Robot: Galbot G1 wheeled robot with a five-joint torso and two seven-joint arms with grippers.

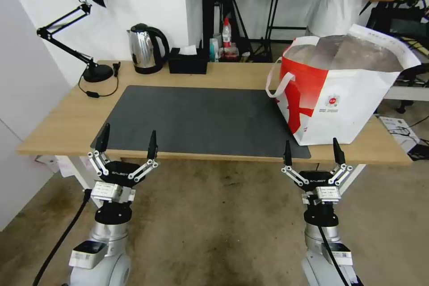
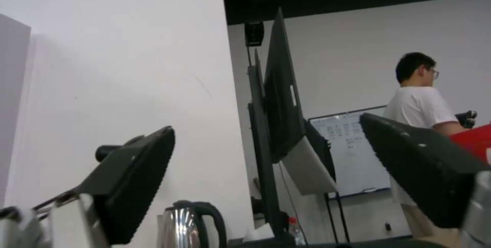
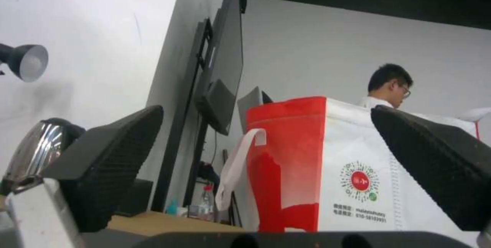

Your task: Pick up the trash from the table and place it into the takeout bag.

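Observation:
The takeout bag [image 1: 339, 89] stands on the right end of the table [image 1: 67, 116], white with a red panel, strap handles and a silver lining, its mouth open upward. It also fills the middle of the right wrist view, where the takeout bag [image 3: 327, 163] shows its round logo. The trash is out of view; the dark grey mat [image 1: 201, 118] lies bare. My left gripper [image 1: 127, 140] is open, held high at the table's near edge on the left. My right gripper [image 1: 313, 152] is open too, just before the near edge below the bag. Both hold nothing.
A steel kettle [image 1: 145, 49], a black tissue box [image 1: 187, 60] and a black desk lamp [image 1: 85, 31] stand along the table's back edge. A person in a white shirt stands behind the bag. The kettle [image 2: 189, 225] shows between my left fingers.

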